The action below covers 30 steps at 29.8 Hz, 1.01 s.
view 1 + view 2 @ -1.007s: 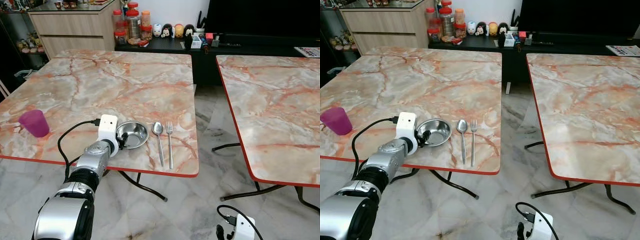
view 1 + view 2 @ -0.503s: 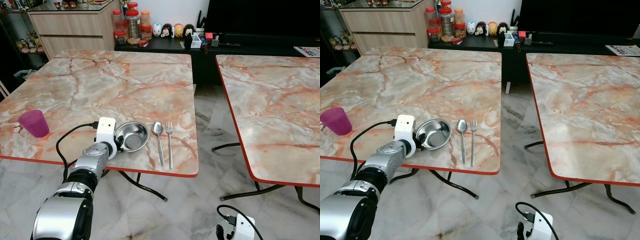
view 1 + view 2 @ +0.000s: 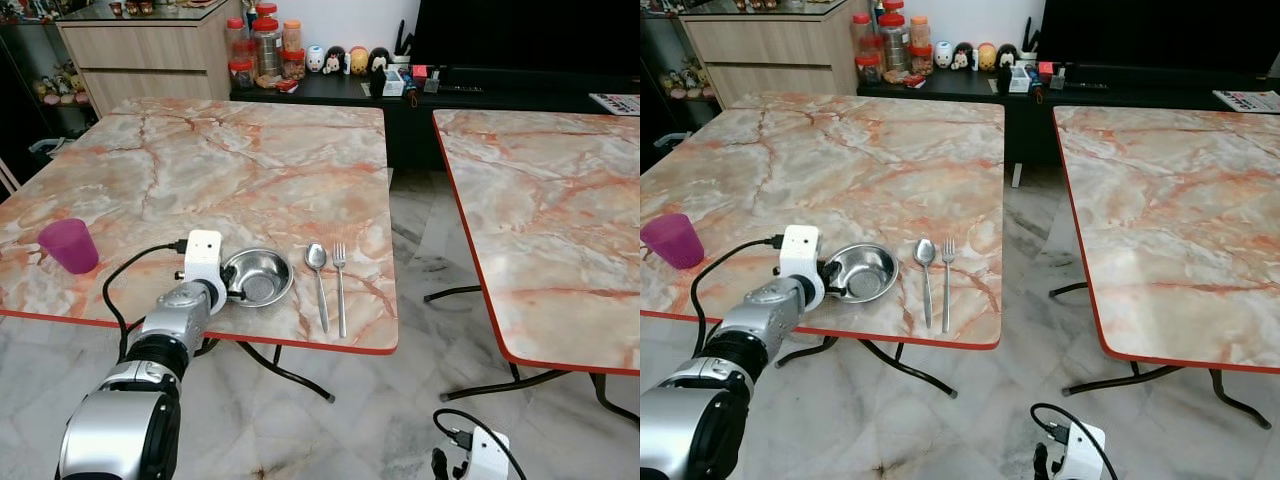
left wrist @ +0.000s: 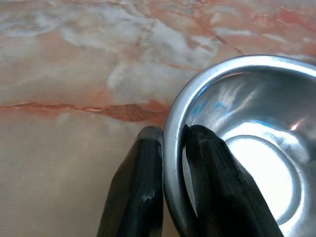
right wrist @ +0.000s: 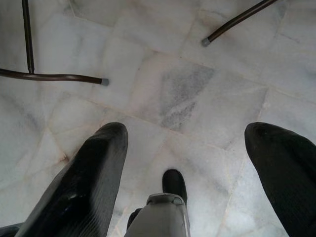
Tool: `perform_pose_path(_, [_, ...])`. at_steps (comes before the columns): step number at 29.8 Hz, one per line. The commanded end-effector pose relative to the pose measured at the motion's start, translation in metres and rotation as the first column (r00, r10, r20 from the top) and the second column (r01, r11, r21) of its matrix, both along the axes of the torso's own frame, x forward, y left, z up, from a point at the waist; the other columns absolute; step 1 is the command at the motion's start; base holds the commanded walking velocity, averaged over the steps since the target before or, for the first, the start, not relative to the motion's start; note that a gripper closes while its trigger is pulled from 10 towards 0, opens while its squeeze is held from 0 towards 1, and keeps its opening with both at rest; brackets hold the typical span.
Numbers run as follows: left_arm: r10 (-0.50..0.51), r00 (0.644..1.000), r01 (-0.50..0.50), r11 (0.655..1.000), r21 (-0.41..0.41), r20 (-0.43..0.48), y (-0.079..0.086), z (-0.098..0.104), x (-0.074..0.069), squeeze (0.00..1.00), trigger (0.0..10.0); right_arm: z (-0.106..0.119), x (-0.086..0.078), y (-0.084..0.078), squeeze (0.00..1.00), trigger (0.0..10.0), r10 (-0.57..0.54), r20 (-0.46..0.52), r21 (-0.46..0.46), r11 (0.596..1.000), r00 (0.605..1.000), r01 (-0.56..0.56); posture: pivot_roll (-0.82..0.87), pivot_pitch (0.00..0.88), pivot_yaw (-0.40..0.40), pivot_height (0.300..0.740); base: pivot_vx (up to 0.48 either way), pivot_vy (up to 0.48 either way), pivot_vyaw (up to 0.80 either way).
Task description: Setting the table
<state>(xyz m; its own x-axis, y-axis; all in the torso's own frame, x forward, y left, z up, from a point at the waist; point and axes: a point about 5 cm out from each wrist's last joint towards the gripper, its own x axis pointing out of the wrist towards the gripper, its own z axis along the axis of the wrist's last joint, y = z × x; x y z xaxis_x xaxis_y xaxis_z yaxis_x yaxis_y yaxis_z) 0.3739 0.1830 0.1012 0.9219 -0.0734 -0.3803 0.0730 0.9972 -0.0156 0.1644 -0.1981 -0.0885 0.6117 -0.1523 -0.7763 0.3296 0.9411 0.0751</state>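
Left hand [image 4: 173, 148] pinches bowl [image 3: 258, 277] rim near table [image 3: 300, 345] edge.

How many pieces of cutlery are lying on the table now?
2: a spoon just right of the bowl, and a fork beside the spoon, both near the front edge.

Jars [image 3: 264, 42] — figurines [image 3: 345, 61] — sideboard [image 3: 330, 92]

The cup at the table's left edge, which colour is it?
The cup is purple; the left eye view shows it best.
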Motion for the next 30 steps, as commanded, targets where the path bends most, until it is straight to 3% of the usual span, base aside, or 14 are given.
perform_pose_path(1, [0.02,1.0,-0.02,1.0,-0.007,-0.01,0.002,-0.002,-0.001,0.0,0.0,0.001,0.002,0.0,0.0,10.0,0.0,0.001,0.003,1.0,1.0,0.0,0.0,0.0,-0.012,0.74,0.0,0.0,0.0])
perform_pose_path(9, [0.114,0.993,-0.11,0.982,-0.151,0.021,0.004,-0.003,-0.002,0.0,0.0,0.0,0.001,-0.001,0.0,10.0,-0.008,-0.001,0.002,1.0,1.0,0.008,0.0,0.0,-0.009,0.74,0.0,0.0,0.0])
perform_pose_path(12, [0.172,0.985,-0.158,0.953,-0.257,0.032,0.007,-0.007,-0.006,0.0,0.0,0.0,-0.001,-0.001,0.0,10.0,-0.008,-0.004,0.001,1.0,1.0,0.008,0.0,0.0,-0.01,0.74,0.0,0.0,0.0])
perform_pose_path(13, [0.172,0.985,-0.158,0.953,-0.257,0.032,0.007,-0.007,-0.006,0.0,0.0,0.0,-0.001,-0.001,0.0,10.0,-0.008,-0.004,0.001,1.0,1.0,0.008,0.0,0.0,-0.01,0.74,0.0,0.0,0.0])
perform_pose_path(14, [0.212,0.976,-0.183,0.928,-0.326,0.055,0.011,-0.008,-0.008,0.0,5.6,-0.001,-0.002,-0.001,0.0,10.0,-0.008,-0.006,0.0,1.0,1.0,0.008,0.0,0.0,-0.011,0.74,0.0,0.0,0.0])
perform_pose_path(15, [0.232,0.971,-0.196,0.912,-0.359,0.058,0.013,-0.009,-0.01,0.0,10.0,-0.001,-0.002,-0.001,0.0,10.0,-0.008,-0.006,0.0,1.0,1.0,0.008,0.0,0.0,-0.012,0.74,0.0,0.0,0.0])
perform_pose_path(18, [0.281,0.958,-0.232,0.872,-0.431,0.054,0.02,-0.015,-0.015,0.0,10.0,-0.001,-0.002,-0.001,0.0,10.0,-0.006,-0.007,0.0,1.0,1.0,0.006,0.0,0.0,-0.012,0.74,0.0,0.0,0.0])
perform_pose_path(22, [0.322,0.945,-0.258,0.847,-0.465,0.062,0.028,-0.018,-0.02,0.0,10.0,-0.001,-0.003,-0.001,0.0,10.0,-0.004,-0.007,0.0,1.0,1.0,0.004,0.01,0.0,-0.014,0.74,0.0,0.0,0.0])
perform_pose_path(25, [0.375,0.923,-0.277,0.801,-0.531,0.083,0.04,-0.017,-0.024,0.0,10.0,-0.001,-0.002,0.0,0.0,10.0,0.0,-0.006,0.0,1.0,1.0,0.0,0.01,0.0,-0.012,0.74,0.0,0.0,0.0])
perform_pose_path(30, [0.394,0.911,-0.272,0.795,-0.543,0.121,0.05,-0.013,-0.027,0.0,10.0,-0.001,-0.003,0.0,0.0,10.0,0.003,-0.006,0.001,1.0,1.0,-0.003,0.02,0.0,-0.008,0.74,0.0,0.0,0.0])
